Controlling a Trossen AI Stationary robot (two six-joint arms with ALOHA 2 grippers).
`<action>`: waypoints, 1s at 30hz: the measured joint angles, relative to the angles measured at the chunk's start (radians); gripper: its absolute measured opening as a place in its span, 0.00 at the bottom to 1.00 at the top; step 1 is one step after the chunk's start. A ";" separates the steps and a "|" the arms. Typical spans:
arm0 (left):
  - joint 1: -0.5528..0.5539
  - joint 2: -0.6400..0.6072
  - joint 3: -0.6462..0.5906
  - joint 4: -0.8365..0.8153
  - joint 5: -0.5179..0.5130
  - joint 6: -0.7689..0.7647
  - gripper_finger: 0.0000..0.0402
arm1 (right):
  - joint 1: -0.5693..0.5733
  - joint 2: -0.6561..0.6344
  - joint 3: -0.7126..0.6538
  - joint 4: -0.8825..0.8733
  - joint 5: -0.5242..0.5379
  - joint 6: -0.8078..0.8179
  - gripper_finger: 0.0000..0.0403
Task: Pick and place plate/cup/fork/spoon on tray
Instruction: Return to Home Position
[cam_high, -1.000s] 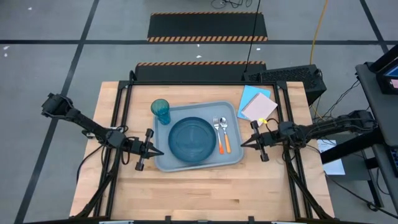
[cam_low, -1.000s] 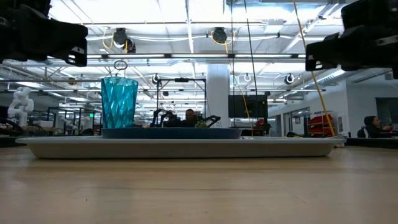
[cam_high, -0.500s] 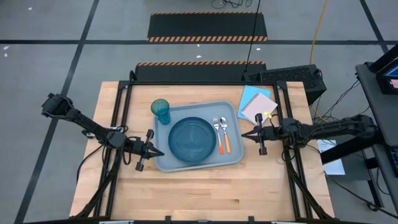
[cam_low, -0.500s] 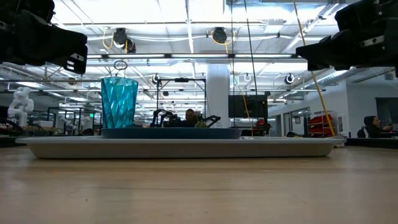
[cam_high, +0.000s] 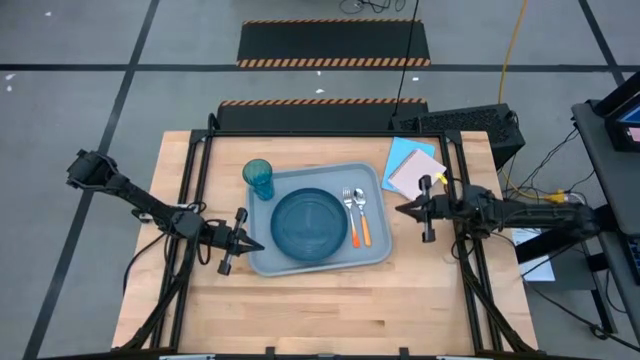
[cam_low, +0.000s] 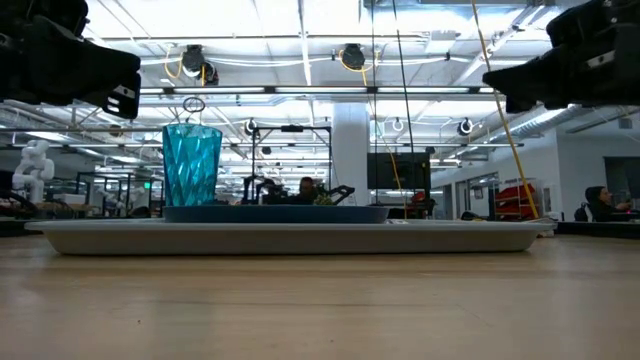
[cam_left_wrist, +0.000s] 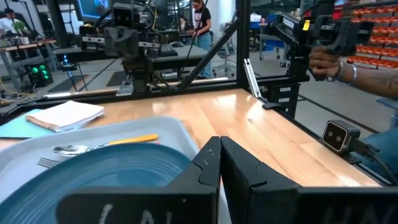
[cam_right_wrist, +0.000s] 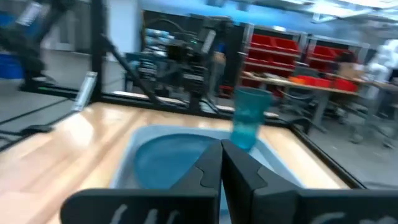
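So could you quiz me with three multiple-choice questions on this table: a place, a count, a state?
1. Where is the cup? A) a corner of the tray B) the tray's middle C) off the tray
2. How many orange-handled utensils lie on the tray? A) one B) two C) four
3. The fingers of the left gripper are: A) wide open B) shut on the cup C) shut, empty
Answers: A, it stands at the rim's corner; B, fork and spoon side by side; C, they meet with nothing between.

A notepad (cam_high: 418, 173) lies on blue paper (cam_high: 399, 153).
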 joint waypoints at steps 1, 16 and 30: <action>0.000 0.000 0.000 0.000 0.000 0.000 0.02 | -0.006 -0.020 0.000 -0.023 0.014 0.003 0.00; 0.000 0.000 0.000 0.000 0.000 0.006 0.02 | -0.026 -0.210 -0.001 -0.221 0.071 0.012 0.00; 0.000 0.000 0.000 0.000 0.000 -0.011 0.02 | -0.027 -0.273 0.000 -0.311 0.067 0.063 0.00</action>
